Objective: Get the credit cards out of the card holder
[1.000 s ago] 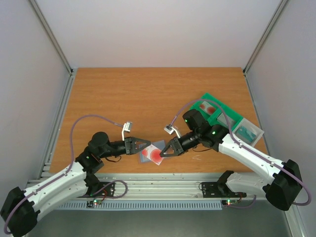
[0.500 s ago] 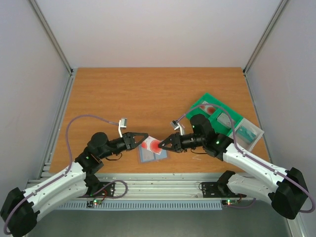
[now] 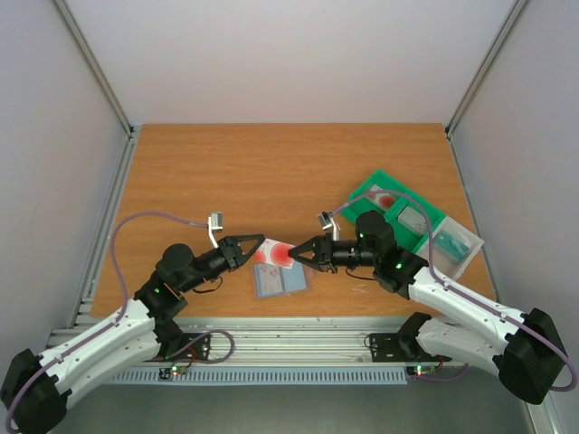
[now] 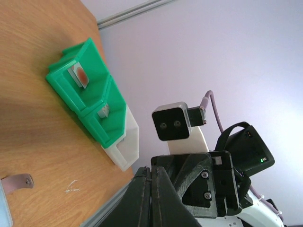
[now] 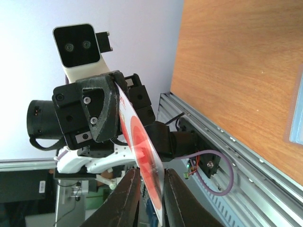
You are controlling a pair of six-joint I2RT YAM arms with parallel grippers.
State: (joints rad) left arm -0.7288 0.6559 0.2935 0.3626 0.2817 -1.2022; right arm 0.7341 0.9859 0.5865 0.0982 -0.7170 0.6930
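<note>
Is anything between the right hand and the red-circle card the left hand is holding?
Nothing visible. The card, pinched by the left hand, has its free end between the fingers of the right hand. The wallet lies beneath them.

In the right wrist view, the card holder (image 5: 297, 112) was cut off by the right edge. Over the card holder's far edge, the white card (image 3: 277, 256) had both ends covered by the left gripper (image 3: 261, 243) and right gripper (image 3: 295, 252); the right jaws possibly touched it, unconfirmed.
</note>
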